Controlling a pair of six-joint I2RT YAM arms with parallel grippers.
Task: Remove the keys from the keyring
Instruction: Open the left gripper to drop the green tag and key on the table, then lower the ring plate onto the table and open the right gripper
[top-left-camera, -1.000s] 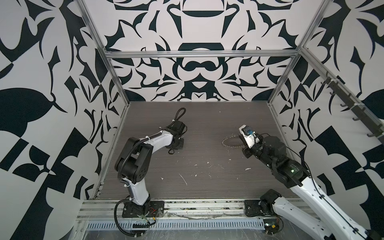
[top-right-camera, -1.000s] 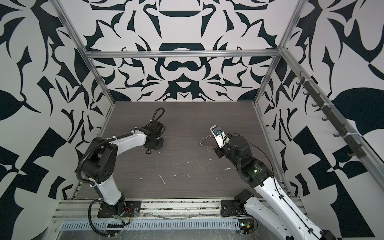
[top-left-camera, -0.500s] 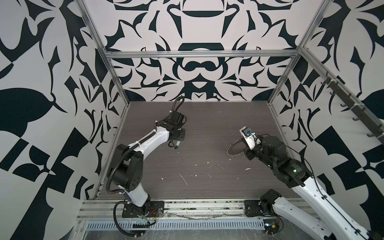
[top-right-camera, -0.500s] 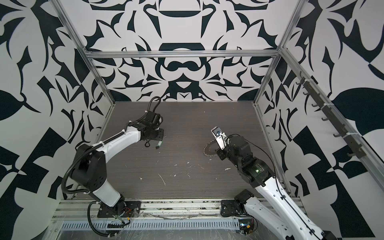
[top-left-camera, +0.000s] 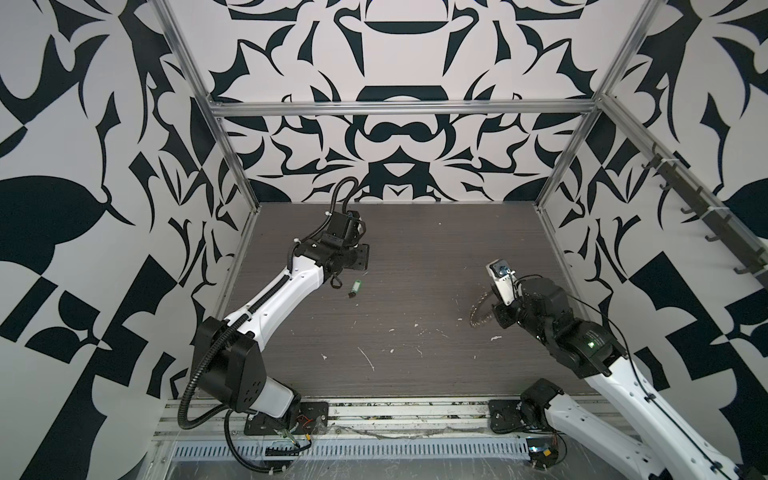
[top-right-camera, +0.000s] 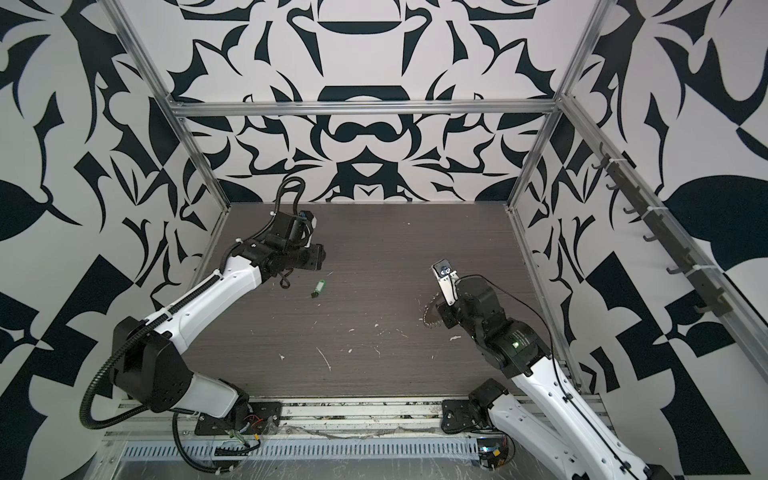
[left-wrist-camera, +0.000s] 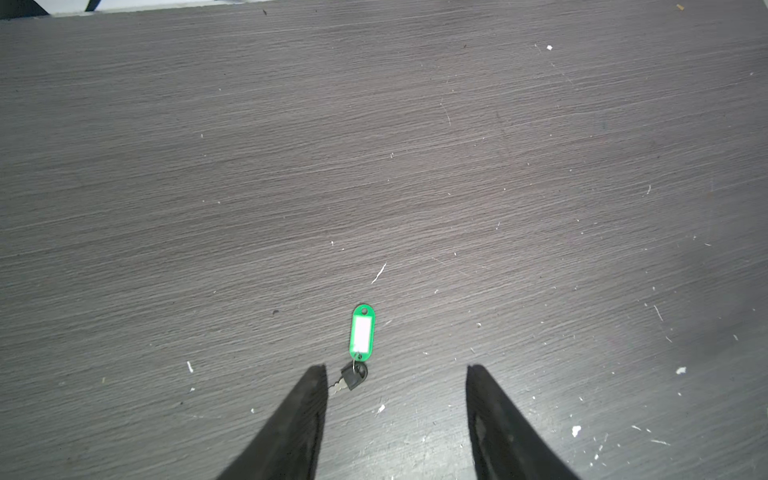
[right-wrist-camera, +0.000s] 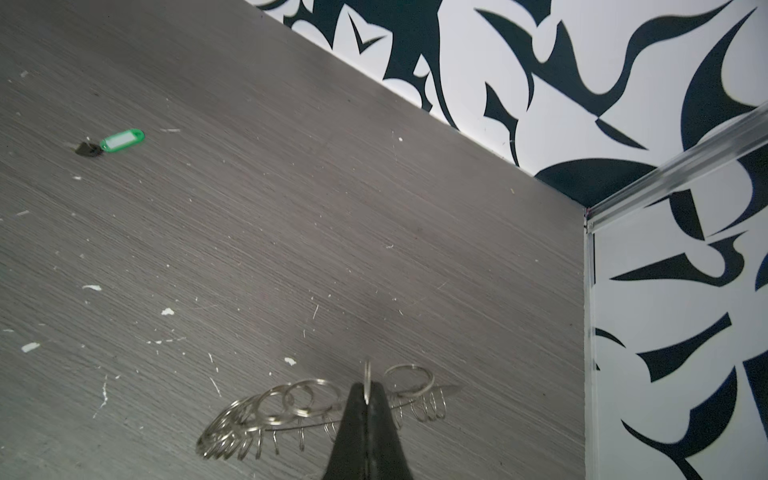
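Note:
The key with its green tag (top-left-camera: 356, 287) (top-right-camera: 318, 288) lies loose on the dark table, left of centre. In the left wrist view the tag (left-wrist-camera: 362, 332) points away and the small dark key head sits just off one finger (left-wrist-camera: 309, 399). My left gripper (left-wrist-camera: 395, 368) (top-left-camera: 360, 257) hovers open above it and holds nothing. On the right, the silvery keyring (right-wrist-camera: 307, 399) (top-left-camera: 478, 309) (top-right-camera: 428, 312) hangs on edge above the table, fringed with small loops. My right gripper (right-wrist-camera: 368, 392) (top-left-camera: 495, 312) is shut on its rim.
White flecks and scratches (top-left-camera: 368, 359) dot the table's front half. Patterned walls with aluminium posts (top-left-camera: 557, 166) close in the back and both sides. A rail of dark hooks (top-left-camera: 706, 216) runs along the right wall.
My left gripper rose, moved toward the back and opened, and the key with the green tag now lies on the table. The right gripper tipped the keyring on edge and drew it forward.

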